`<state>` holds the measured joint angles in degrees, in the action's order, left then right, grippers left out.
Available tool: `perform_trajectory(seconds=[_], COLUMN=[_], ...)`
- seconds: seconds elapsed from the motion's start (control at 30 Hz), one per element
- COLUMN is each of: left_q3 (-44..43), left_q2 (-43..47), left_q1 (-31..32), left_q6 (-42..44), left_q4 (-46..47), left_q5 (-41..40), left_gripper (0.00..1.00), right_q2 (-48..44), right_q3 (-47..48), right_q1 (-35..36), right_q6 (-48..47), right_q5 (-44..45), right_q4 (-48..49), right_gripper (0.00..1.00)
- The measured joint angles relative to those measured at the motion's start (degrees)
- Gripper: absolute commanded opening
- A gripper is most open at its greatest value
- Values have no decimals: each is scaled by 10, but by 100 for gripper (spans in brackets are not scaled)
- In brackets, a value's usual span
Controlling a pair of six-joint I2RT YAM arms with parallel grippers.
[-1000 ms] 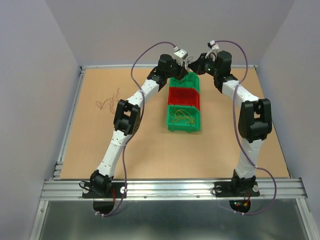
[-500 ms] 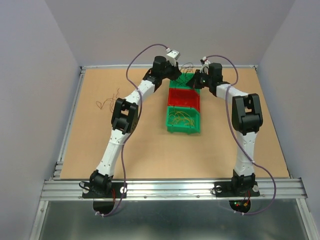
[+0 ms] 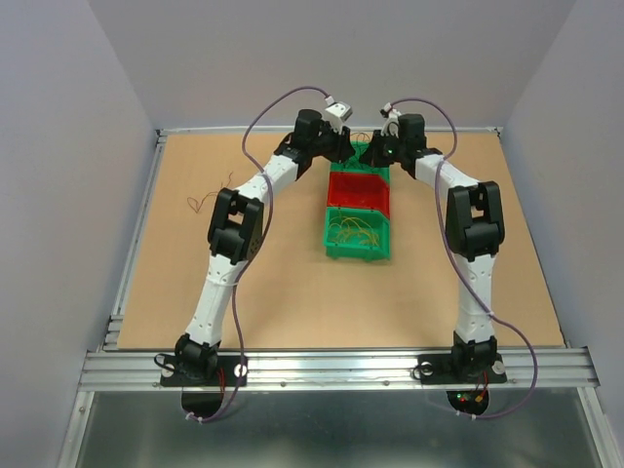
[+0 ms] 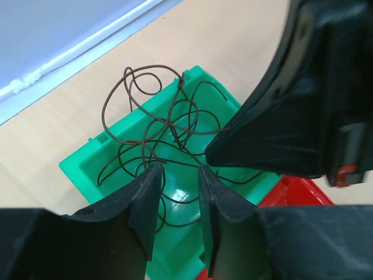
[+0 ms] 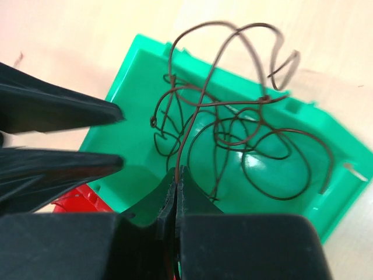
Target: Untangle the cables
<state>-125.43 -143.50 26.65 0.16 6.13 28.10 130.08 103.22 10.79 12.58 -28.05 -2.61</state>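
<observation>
Mostly the tangle of thin dark-brown curly cables lies in the far green plastic bin, with some loops over its rim. The right tool is pinched closed on one strand. The left tool, just beside it, stands partly open, clamping nothing.

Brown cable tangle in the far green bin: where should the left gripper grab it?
Probably the loops poking out over the bin rim, approached from above: they stand clear of the walls, while the rest coils on the bin floor.

Far green bin, red bin, near green bin in a row, tan table, metal rail
</observation>
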Motion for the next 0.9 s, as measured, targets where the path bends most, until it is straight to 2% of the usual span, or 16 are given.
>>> perform_trajectory(seconds=[0.13, 0.37, 0.43, 0.6, 0.67, 0.7, 0.8, 0.87, 0.9], left_q3=[48, 151, 183, 282, 306, 319, 377, 415, 433], left_q2=[56, 180, 216, 317, 349, 364, 418, 448, 461], left_q1=[0, 0, -2, -17, -38, -50, -106, -141, -158], left_q6=[22, 56, 65, 82, 88, 90, 97, 101, 104], left_q4=[-4, -10, -10, -17, -24, -24, -29, -29, -30], left_q5=[3, -2, -6, -9, -8, -5, 13, 22, 25], left_gripper=[53, 53, 57, 63, 70, 77, 82, 84, 84], right_q2=[22, 49, 49, 46, 38, 32, -9, -40, -48], right_q3=[30, 68, 68, 67, 61, 52, 8, -22, -29], right_q1=[16, 41, 47, 63, 67, 68, 68, 68, 68], right_q6=[-31, -88, -106, -138, -145, -147, -152, -154, -153], right_q5=[0, -5, -11, -34, -41, -42, -43, -40, -39], right_q4=[-52, -126, -139, -158, -162, -160, -159, -157, -156], right_gripper=[1, 1, 3, 13, 16, 17, 27, 41, 44])
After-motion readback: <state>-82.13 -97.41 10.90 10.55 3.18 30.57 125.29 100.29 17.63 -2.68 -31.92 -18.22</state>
